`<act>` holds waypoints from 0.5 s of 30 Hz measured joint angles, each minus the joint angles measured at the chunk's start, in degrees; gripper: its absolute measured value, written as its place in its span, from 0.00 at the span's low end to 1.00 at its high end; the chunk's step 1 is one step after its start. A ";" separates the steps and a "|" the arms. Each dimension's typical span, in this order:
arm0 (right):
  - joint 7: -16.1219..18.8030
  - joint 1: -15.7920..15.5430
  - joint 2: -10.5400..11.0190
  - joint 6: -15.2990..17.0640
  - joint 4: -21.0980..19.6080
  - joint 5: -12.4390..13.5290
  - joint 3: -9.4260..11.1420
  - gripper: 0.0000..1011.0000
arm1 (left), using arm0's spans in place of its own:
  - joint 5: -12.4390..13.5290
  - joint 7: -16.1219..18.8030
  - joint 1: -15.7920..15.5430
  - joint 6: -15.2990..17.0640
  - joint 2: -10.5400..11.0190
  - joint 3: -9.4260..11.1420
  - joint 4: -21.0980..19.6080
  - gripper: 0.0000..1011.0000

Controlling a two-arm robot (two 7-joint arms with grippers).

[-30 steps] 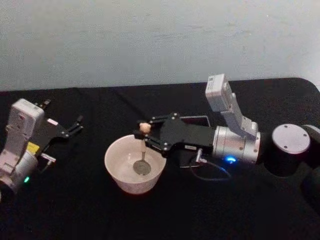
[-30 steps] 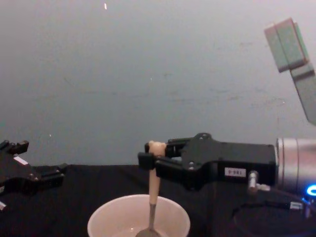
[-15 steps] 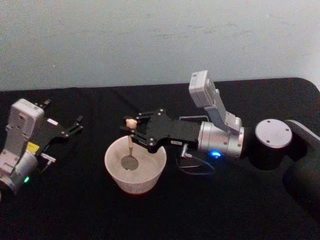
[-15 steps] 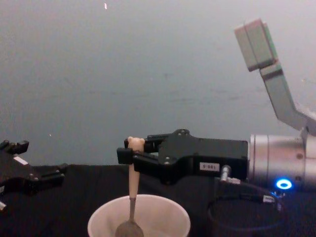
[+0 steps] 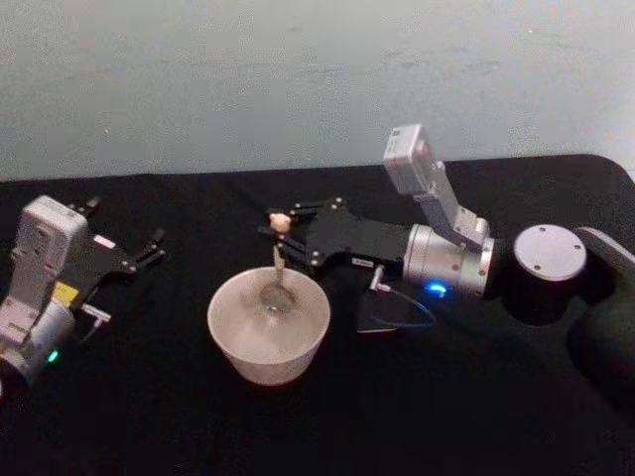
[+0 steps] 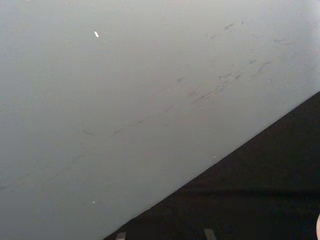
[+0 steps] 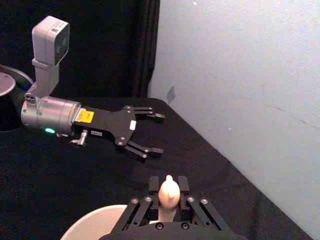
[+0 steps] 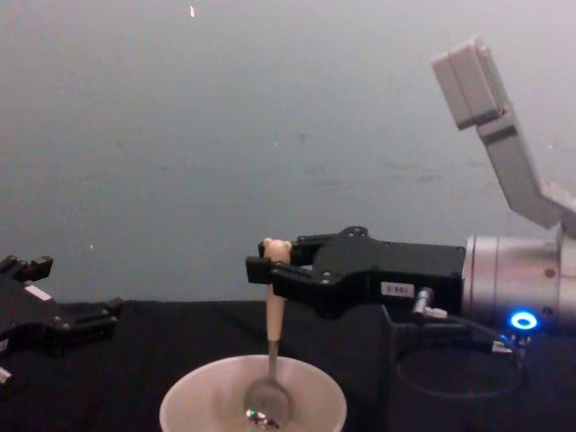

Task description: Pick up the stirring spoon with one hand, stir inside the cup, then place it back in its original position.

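Right gripper (image 8: 270, 266) clamps the spoon (image 8: 273, 310) near its handle top, bowl inside the cup (image 5: 233, 342); light, stiff, slim, probably slippery. Left gripper (image 5: 153, 249) parked, fingers apart.

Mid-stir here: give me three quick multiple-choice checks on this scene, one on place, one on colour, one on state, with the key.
1. The metal bowl of the stirring spoon is:
A) lying beside the cup
B) inside the cup
C) under the left arm

2. The light on the right arm's wrist is:
A) blue
B) red
C) white

3. The left end effector is:
A) shut on the spoon
B) shut on the cup's rim
C) open, holding nothing

Key:
1 B: the chest view shows the bowl below the rim.
2 A: a blue glow sits beside the silver cylinder.
3 C: its jaws are spread apart in the right wrist view, while the right end effector grips the spoon's handle.
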 joint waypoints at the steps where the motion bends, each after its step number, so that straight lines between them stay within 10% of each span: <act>1: -0.03 -0.09 0.09 0.01 -0.13 -0.01 0.11 0.21 | 0.00 0.00 0.00 0.00 0.00 0.00 0.00 0.99; 15: -0.65 -3.15 2.89 1.54 -4.60 0.38 1.46 0.21 | 0.00 0.00 0.00 0.00 0.00 0.00 0.00 0.99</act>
